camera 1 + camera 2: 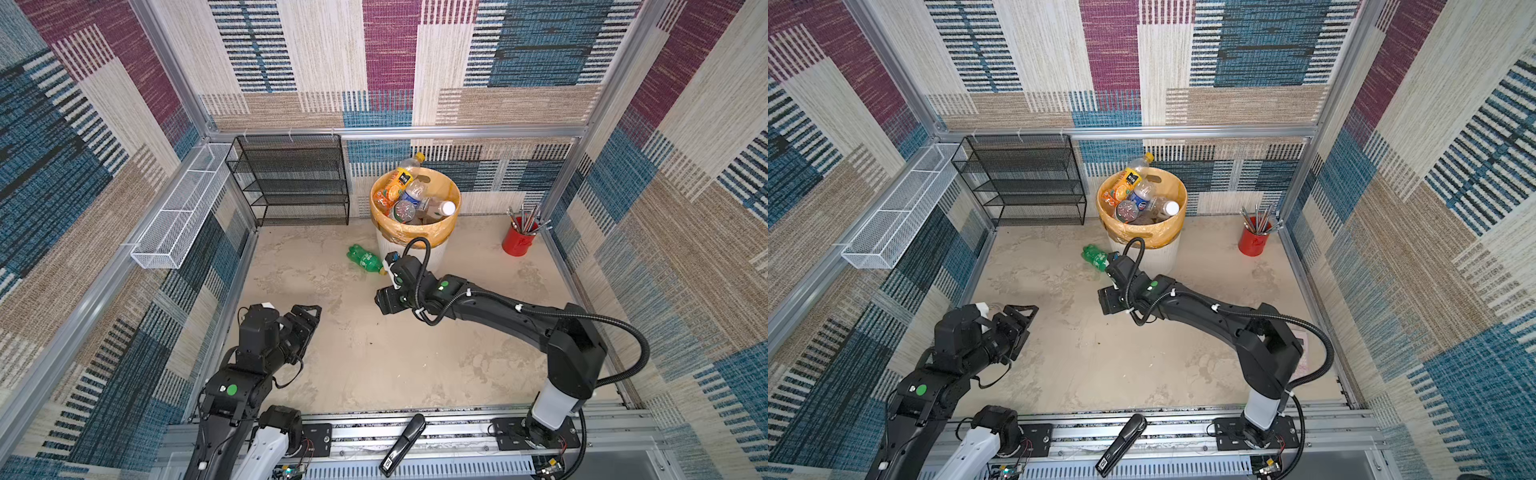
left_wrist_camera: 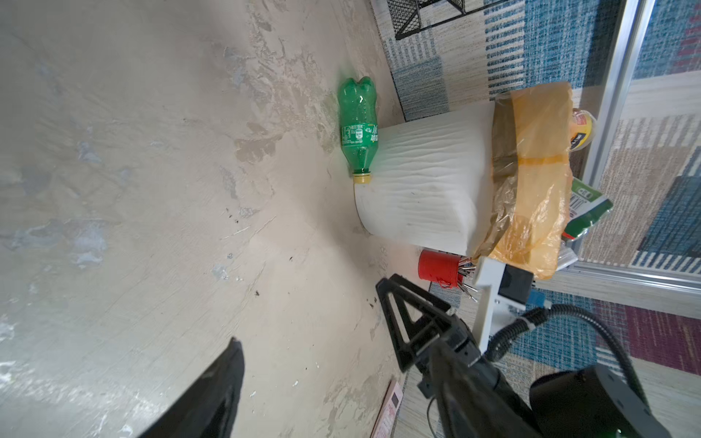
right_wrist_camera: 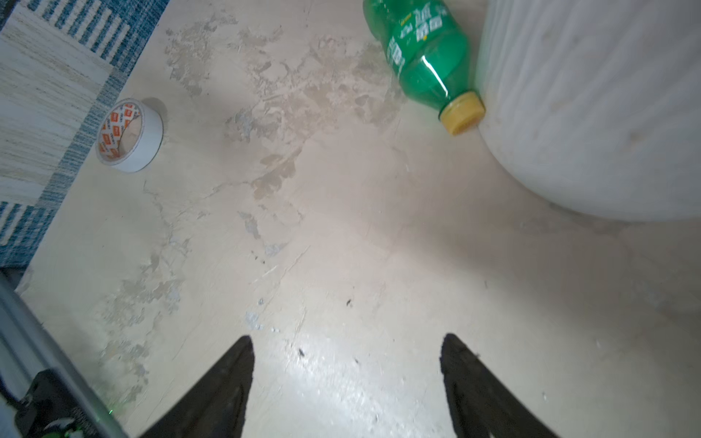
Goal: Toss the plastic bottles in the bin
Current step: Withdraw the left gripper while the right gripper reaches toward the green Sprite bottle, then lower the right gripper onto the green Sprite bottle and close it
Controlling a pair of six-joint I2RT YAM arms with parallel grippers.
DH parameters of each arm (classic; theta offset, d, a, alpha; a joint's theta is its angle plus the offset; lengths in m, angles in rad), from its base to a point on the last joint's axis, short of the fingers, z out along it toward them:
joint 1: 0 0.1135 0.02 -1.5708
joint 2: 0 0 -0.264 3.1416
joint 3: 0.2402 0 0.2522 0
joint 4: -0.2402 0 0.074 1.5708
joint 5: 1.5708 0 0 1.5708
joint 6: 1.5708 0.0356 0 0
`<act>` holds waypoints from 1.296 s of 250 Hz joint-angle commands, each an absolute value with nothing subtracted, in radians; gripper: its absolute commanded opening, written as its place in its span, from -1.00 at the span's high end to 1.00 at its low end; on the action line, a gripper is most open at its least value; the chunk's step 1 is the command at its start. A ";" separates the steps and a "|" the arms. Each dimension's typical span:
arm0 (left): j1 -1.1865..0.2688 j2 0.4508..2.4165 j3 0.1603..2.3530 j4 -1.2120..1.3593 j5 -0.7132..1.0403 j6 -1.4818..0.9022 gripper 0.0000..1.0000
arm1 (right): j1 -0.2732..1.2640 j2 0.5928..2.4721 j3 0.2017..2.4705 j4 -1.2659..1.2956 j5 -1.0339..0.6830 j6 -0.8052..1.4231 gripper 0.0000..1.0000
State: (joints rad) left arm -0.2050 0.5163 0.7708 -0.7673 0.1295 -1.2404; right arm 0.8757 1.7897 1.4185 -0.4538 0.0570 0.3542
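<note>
One green bottle (image 1: 365, 259) lies beside the heaped bin (image 1: 439, 254)
The beige worktop (image 1: 374, 365) carries the white ribbed bin, its orange liner (image 1: 445, 226) heaped with plastic bottles (image 1: 409, 199); the green bottle lies on its side, yellow cap (image 3: 462, 113) touching the bin's wall. My right pincer (image 3: 347, 339) hovers near it, my left pincer (image 2: 309, 311) well apart, both parted and empty.

Left tool (image 2: 309, 311) and right tool (image 3: 347, 337) — both agape (empty) — hover low.

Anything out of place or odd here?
A green bottle lies on its side on the floor, cap touching the bin, not inside. An orange-labelled bottle sticks up past the rim.
</note>
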 commanded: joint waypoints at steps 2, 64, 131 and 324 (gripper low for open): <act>-0.204 0.465 0.750 -0.845 0.101 -1.306 -0.57 | 0.887 1.873 1.515 -0.507 0.136 0.271 -0.57; -0.204 0.411 0.736 -0.905 0.135 -1.327 -0.56 | 0.888 2.067 1.745 -0.554 0.210 0.188 -0.60; -0.204 0.382 0.737 -0.939 0.142 -1.327 -0.56 | 0.888 2.273 2.026 -0.635 0.279 0.121 -0.74; -0.204 0.376 0.765 -0.980 0.138 -1.292 -0.56 | 0.796 2.652 2.545 -0.756 0.264 0.040 -0.85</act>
State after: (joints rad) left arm -0.2050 0.3687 0.7574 -0.9703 0.1379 -1.3083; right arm 0.8043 2.6328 2.5278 -0.7803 0.2852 0.0513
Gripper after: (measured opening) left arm 0.779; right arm 0.932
